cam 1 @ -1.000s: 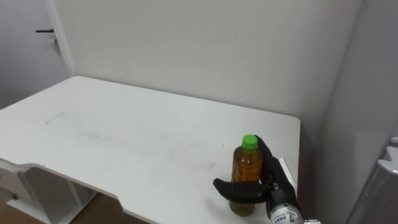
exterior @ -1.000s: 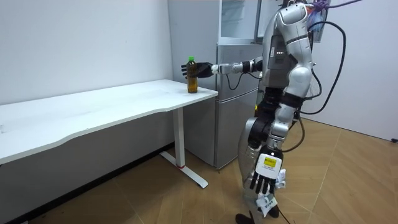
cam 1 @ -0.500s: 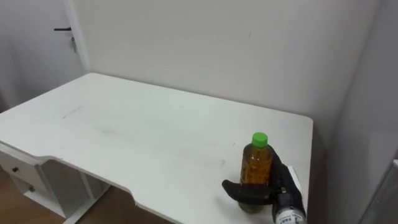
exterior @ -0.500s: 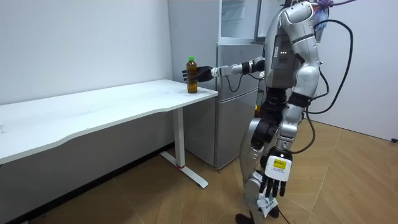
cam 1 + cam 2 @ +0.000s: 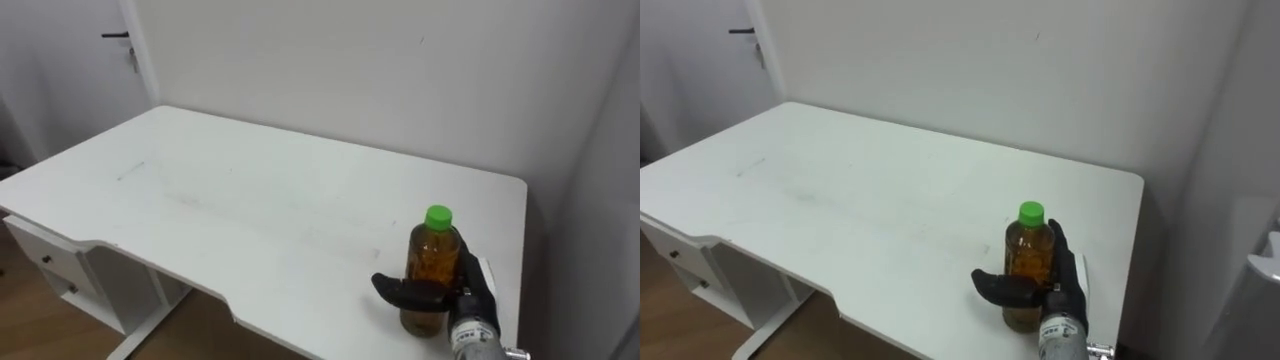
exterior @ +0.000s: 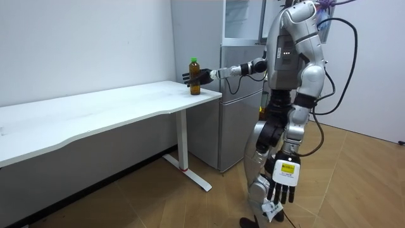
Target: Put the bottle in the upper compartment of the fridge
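A clear bottle of amber drink with a green cap stands upright near the right end of the white table, close to its front edge. My right hand is open round its lower half, with the thumb across the front and the fingers behind it. In the room view the same bottle stands at the table's end, and my right arm reaches out level to it. The left hand hangs by my side with relaxed fingers, holding nothing.
A grey fridge stands right beside the table's end, with its upper compartment above. I stand on the wooden floor in front of the fridge. A white wall runs behind the table, and a drawer unit sits under its left part.
The eye view has shifted, so the table sits further right in it. The bottle stands in the same spot with my right hand round it. My stance has shifted and the left hand has swung a little.
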Tool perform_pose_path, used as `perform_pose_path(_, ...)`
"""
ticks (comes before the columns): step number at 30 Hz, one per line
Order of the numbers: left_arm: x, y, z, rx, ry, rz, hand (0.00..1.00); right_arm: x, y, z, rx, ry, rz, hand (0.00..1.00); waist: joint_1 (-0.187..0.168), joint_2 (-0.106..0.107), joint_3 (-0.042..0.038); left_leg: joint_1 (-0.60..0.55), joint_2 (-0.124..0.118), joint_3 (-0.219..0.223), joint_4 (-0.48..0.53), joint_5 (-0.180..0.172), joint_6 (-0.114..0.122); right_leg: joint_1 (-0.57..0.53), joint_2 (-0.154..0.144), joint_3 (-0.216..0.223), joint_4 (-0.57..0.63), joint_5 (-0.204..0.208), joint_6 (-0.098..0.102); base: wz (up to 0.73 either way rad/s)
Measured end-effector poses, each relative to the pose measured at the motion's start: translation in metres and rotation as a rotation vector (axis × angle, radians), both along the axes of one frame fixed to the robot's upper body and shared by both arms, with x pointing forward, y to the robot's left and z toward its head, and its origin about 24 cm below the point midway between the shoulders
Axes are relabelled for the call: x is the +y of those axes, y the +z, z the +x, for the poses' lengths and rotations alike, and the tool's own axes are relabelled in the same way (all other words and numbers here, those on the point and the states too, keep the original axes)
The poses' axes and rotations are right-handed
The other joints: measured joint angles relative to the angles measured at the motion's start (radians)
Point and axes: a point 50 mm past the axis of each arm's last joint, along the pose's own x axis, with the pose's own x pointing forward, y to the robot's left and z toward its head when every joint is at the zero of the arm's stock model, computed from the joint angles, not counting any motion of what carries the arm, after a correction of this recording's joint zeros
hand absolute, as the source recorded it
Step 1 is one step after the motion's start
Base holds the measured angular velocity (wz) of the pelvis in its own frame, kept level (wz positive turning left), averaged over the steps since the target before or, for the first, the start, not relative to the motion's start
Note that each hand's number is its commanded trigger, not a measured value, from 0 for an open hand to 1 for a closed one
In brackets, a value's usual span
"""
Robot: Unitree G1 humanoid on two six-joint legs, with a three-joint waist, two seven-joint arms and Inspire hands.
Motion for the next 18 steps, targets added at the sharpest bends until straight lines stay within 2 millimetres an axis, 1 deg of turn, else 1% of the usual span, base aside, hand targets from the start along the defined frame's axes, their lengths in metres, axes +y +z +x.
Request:
perform_pose_path(4, 0.0, 0.0007, 0.0036, -0.016, -0.002, 0.001, 0.0, 0.0001, 0.0, 0.0001, 0.0, 0.006, 0.0, 0.0, 0.0, 0.0, 0.0, -0.002, 0.0, -0.003, -0.001, 0.0, 0.0, 0.0, -0.001, -0.004, 0.0, 0.0, 0.0, 0.0)
perform_pose_path(10, 0.0, 0.0006, 0.0033, -0.014, -0.002, 0.001, 0.0, 0.0, -0.0004, 0.0002, 0.002, 0.013, 0.0, 0.0, 0.0, -0.001, -0.0003, -0.002, 0.0, -0.003, 0.0, 0.0, 0.0, 0.0, 0.0, -0.005, 0.0, 0.0, 0.0, 0.0)
perform_pose_path(14, 0.0001, 0.0004, 0.0023, -0.01, -0.001, 0.001, 0.0, -0.0021, -0.0065, -0.0007, 0.028, 0.005, -0.007, 0.0, 0.002, -0.002, -0.0012, -0.002, 0.0, -0.003, 0.001, 0.0, 0.0, 0.0, 0.0, -0.005, 0.0, 0.0, 0.0, 0.0)
perform_pose_path(18, 0.0003, 0.0004, 0.0021, -0.009, 0.001, 0.002, 0.0, -0.0027, -0.0078, -0.0009, 0.034, 0.002, -0.009, 0.0, 0.001, -0.003, -0.0012, -0.003, 0.0, -0.004, 0.001, 0.0, 0.0, -0.001, 0.0, -0.005, 0.0, 0.0, 0.0, 0.0)
